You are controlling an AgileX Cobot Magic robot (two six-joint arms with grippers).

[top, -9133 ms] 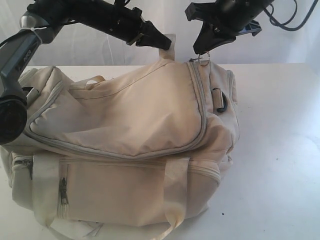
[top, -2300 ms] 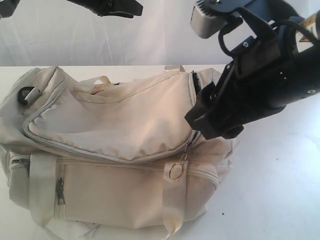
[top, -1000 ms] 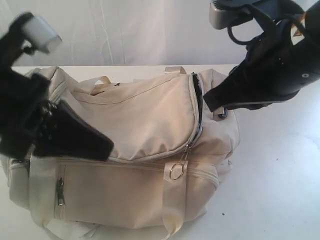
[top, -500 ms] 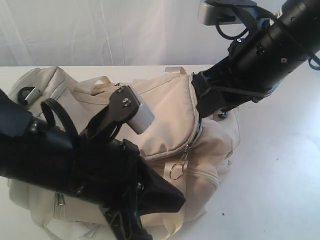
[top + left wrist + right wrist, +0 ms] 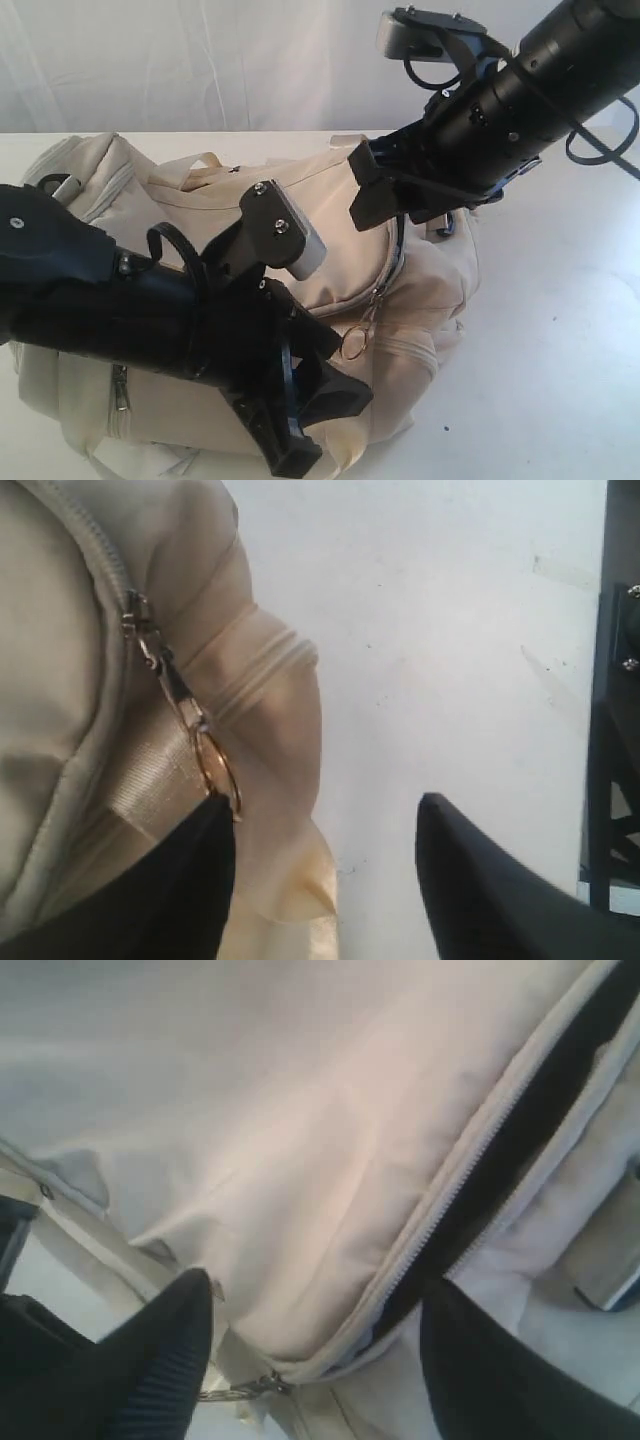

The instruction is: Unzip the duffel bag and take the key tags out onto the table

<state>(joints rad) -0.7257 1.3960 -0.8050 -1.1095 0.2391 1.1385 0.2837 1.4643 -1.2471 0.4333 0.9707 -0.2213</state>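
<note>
The duffel bag (image 5: 345, 250) lay on its side on the table (image 5: 540, 350), and both arms crowded over it. The left gripper (image 5: 325, 430) hung low at the bag's near front edge with its jaws spread wide and nothing held. Between and beneath its fingers, the left wrist view showed the bag's rounded corner and a stretch of white table (image 5: 430, 630) running out past the bag's end, the widest open room in sight. The zipper ring (image 5: 215, 770) hung just beside one left finger, its lower end meeting that finger's edge; whether they touched could not be told. The ring dangled from the zipper slider over a pale strap (image 5: 150, 780).

The right gripper (image 5: 362, 190) hovered above the bag's top flap, its jaws also parted and empty. Under it the flap's cream fabric (image 5: 300, 1110) filled most of the view. The zipper gap (image 5: 520, 1150) ran beside the far finger as a dark slit, open along the bag's end. A short chain (image 5: 240, 1390) showed near the other finger, at the slit's lower end.
</note>
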